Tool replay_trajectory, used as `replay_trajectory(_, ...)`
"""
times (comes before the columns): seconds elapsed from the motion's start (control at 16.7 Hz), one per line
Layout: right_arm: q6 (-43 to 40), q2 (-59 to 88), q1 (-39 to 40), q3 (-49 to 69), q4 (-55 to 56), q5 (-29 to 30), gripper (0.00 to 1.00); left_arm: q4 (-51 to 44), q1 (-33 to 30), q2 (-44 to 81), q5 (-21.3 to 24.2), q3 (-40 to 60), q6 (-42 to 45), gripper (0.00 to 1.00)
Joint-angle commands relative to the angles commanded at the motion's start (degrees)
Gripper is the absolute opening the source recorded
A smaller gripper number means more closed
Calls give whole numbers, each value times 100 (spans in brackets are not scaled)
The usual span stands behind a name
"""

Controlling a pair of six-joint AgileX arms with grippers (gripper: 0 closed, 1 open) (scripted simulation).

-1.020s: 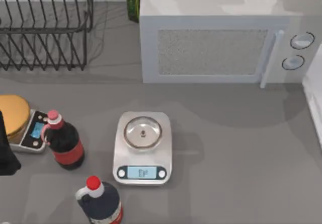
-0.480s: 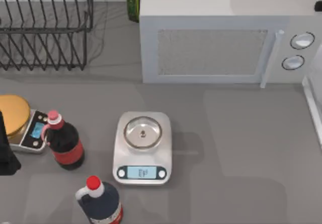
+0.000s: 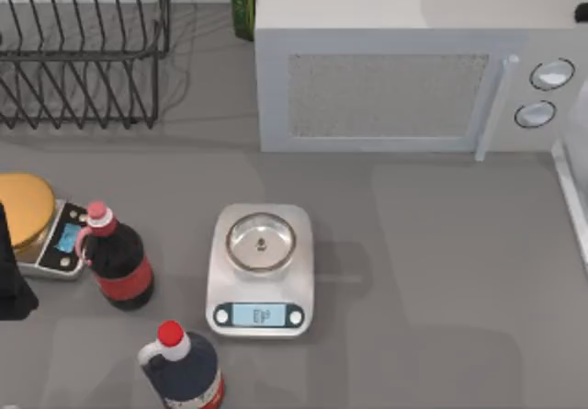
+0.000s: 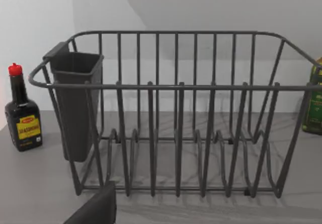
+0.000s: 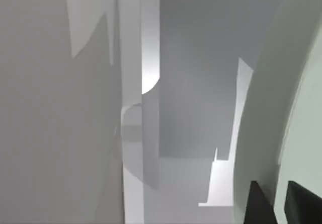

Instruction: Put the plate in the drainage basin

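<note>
Right gripper is closed to a narrow gap on the rim of the large round pale mint-green plate. In the right wrist view the dark fingertips sit either side of the rim, so I judge the plate is held off the table, out past the 3 o'clock side. The pale white-rimmed drainage basin shows as a straight white strip at the 3 o'clock edge of the top view. Pale grey and white panels stand close to the plate in the wrist view, and I can't tell what they are. Left gripper is parked at 9 o'clock, facing the black wire dish rack, which sits at 11 o'clock. How far open it is I cannot tell.

Risks: it's a rim-only pinch on a wide plate, so it could swing or slip out if I move fast. The plate edge could clip the basin rim or the white box microwave at 1 o'clock on the way down. Letting go too high could make it bounce or land tilted.

Writing: the silver kitchen scale at 6 o'clock has a lit display with unreadable digits. The small dark sauce bottle with a red cap has a yellow label, which reads "SEASONING".
</note>
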Motion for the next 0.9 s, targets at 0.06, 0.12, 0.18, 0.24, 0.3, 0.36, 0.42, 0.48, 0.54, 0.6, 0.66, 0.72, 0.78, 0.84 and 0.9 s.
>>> replay_trajectory(0.06,0,0,0,0,0,0,30,0,0,0,0,0,0,100)
replay_trajectory(0.12,0,0,0,0,0,0,38,0,0,0,0,0,0,100)
replay_trajectory(0.18,0,0,0,0,0,0,45,0,0,0,0,0,0,100)
replay_trajectory(0.24,0,0,0,0,0,0,53,0,0,0,0,0,0,100)
replay_trajectory(0.3,0,0,0,0,0,0,60,0,0,0,0,0,0,100)
replay_trajectory(0.36,0,0,0,0,0,0,68,0,0,0,0,0,0,100)
replay_trajectory(0.42,0,0,0,0,0,0,75,0,0,0,0,0,0,100)
replay_trajectory(0.48,0,0,0,0,0,0,83,0,0,0,0,0,0,100)
replay_trajectory(0.54,0,0,0,0,0,0,90,0,0,0,0,0,0,100)
replay_trajectory(0.6,0,0,0,0,0,0,98,0,0,0,0,0,0,100)
replay_trajectory(0.66,0,0,0,0,0,0,100,0,0,0,0,0,0,100)
replay_trajectory(0.72,0,0,0,0,0,0,100,0,0,0,0,0,0,100)
replay_trajectory(0.78,0,0,0,0,0,0,100,0,0,0,0,0,0,100)
replay_trajectory(0.84,0,0,0,0,0,0,100,0,0,0,0,0,0,100)
replay_trajectory(0.9,0,0,0,0,0,0,100,0,0,0,0,0,0,100)
